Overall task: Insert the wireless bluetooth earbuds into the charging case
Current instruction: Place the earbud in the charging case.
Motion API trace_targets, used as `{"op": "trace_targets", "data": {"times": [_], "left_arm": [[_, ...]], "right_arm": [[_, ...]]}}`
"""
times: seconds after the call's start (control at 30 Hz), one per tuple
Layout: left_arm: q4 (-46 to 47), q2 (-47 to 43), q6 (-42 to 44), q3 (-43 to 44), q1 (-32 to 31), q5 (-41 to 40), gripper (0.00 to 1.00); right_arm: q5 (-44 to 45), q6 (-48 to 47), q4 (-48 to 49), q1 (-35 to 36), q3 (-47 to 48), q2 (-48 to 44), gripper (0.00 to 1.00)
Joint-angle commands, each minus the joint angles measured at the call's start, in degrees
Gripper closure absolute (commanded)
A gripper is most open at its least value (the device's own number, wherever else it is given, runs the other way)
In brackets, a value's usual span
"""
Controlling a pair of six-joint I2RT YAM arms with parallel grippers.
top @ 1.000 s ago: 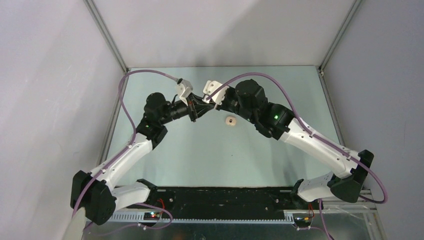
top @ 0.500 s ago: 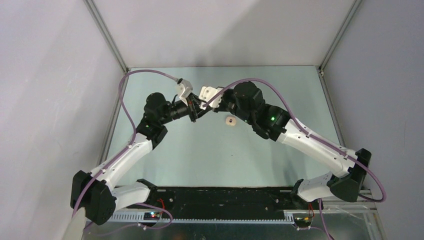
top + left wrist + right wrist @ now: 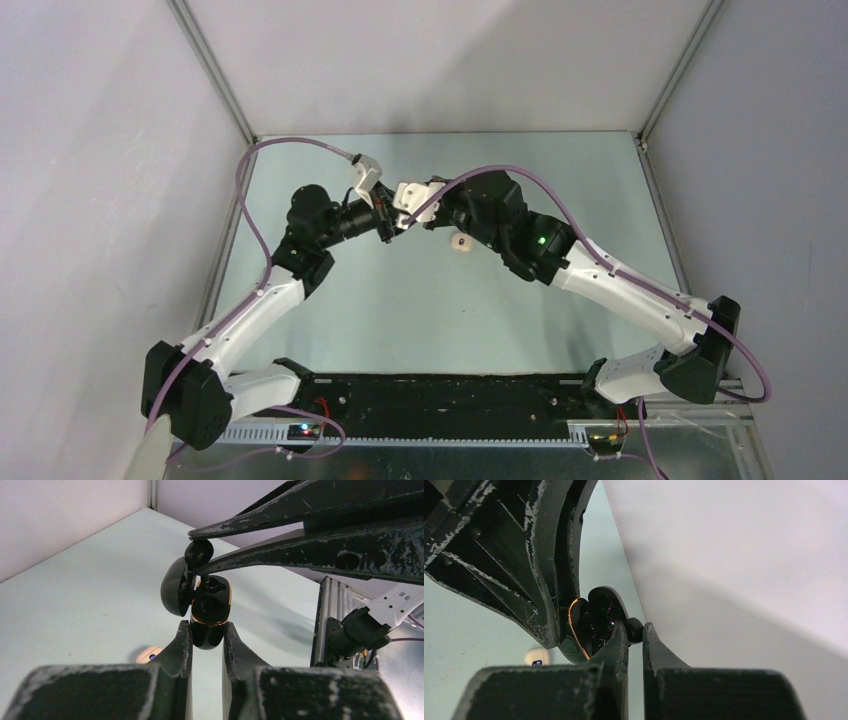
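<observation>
Right arm turned slightly; right tool (image 3: pixel 635 630) pinches earbud (image 3: pixel 198 553), left tool (image 3: pixel 206 632) pinches case (image 3: pixel 210 612)

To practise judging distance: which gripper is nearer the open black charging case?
Left. The left gripper clamps the charging case by its lower half between its fingers; the right gripper hovers at its open top, pinching a black earbud.

The cream object (image 3: pixel 148 654) is half hidden behind the left gripper (image 3: pixel 206 630), its details too small to tell
</observation>
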Motion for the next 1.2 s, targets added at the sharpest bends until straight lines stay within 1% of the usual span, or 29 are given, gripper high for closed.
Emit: {"op": "trace_targets", "data": {"times": [0.0, 0.33, 0.73, 0.83, 0.97, 1.03, 1.17], "left_arm": [[4.98, -0.94, -2.06, 1.20, 0.36, -0.17, 1.00], [5.93, 0.10, -4.43, 1.96, 0.72, 0.61, 1.00], [6.88, -0.75, -5.72, 1.58, 0.88, 0.73, 1.00], [7.16, -0.69, -6.48, 1.58, 0.88, 0.54, 1.00], [7.81, -0.78, -7.11, 1.60, 0.93, 0.46, 1.00], [8.04, -0.85, -7.27, 1.64, 0.97, 0.45, 1.00], [8.52, -1.06, -7.11, 1.49, 1.01, 0.67, 1.00]], "right_arm": [[0.90, -1.02, 0.91, 0.44, -0.39, -1.52, 1.00], [0.47, -2.20, 1.62, 0.36, -2.18, -3.52, 1.00], [0.66, -3.82, 2.65, 0.30, -3.60, -3.70, 1.00], [0.23, -5.56, 4.73, 0.44, -6.01, -4.80, 1.00], [-1.42, -10.52, 8.72, 0.70, -10.90, -7.11, 1.00], [-2.05, -10.86, 9.64, 0.82, -12.19, -7.76, 1.00], [-2.66, -9.71, 8.08, 1.08, -12.41, -7.85, 0.99]]}}
